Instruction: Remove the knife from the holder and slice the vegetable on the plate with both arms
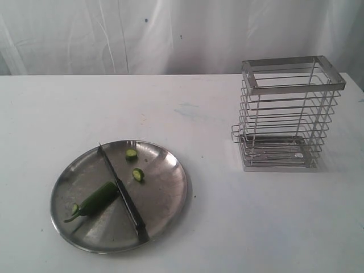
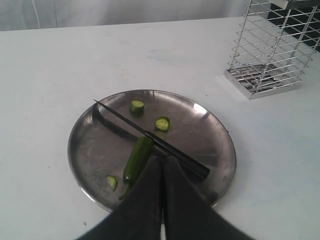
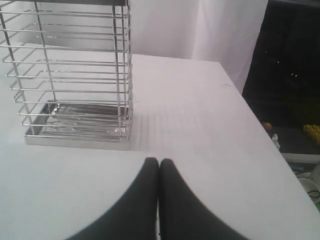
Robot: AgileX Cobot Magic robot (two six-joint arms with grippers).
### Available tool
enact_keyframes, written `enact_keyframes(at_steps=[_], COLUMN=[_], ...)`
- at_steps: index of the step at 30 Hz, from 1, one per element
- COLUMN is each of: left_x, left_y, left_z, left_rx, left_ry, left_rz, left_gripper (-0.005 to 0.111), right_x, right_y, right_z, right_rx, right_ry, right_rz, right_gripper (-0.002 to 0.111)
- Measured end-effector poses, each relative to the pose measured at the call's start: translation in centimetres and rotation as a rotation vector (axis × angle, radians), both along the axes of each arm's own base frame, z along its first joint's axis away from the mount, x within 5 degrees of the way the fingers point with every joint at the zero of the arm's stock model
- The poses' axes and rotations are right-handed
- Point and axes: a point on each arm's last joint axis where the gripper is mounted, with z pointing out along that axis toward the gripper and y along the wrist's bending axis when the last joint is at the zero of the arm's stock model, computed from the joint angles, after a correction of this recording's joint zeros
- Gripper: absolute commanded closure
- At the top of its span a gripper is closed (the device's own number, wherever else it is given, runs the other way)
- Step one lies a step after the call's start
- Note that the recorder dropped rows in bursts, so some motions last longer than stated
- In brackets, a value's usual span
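Plate (image 1: pixel 165 187): exterior view; shiny round steel, on the white surface (image 1: pixel 227 239), near left.
Knife (image 1: pixel 122 193): flat across the plate, dark tip toward the far rim, black handle at the near rim.
Vegetable (image 1: pixel 98 199): green pod on the plate, one end against the blade; two rounds (image 1: pixel 138 174) lie right of the knife, one by the stem.
Holder (image 1: pixel 296 86): wire basket, upright, well apart to the plate's right.
Left hand (image 2: pixel 161 160): left wrist view; fingers pressed together, nothing between them, tips over the plate beside the knife handle.
Right hand (image 3: pixel 159 161): right wrist view; fingers pressed together, holding nothing, above the surface near the holder.
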Motion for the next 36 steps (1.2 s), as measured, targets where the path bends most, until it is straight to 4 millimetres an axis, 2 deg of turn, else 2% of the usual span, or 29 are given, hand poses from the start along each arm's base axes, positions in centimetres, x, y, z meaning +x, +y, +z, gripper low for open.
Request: enact_keyframes(at_steps=[4,7,19,36], left_x=[0.0,0.0,0.0,0.0], left_y=[0.0,0.0,0.0,0.0], left_z=[0.0,0.0,0.0,0.0], left_rx=[0.000,0.000,0.000,0.000], left_ry=[0.000,0.000,0.000,-0.002], left_rz=[0.000,0.000,0.000,0.000], left_gripper=[0.107,0.107,0.107,0.107], right_x=[0.1,0.1,-0.2,-0.2], right_y=[0.1,0.3,-0.1,0.0], right_z=[0.6,1.0,-0.1,-0.1], right_rx=[-0.011,0.047,0.017,0.069], right_ry=[-0.064,-0.108,0.004,0.004], right_rz=[0.010,0.019,-0.126,-0.134], right_gripper=[0.108,0.108,0.108,0.108])
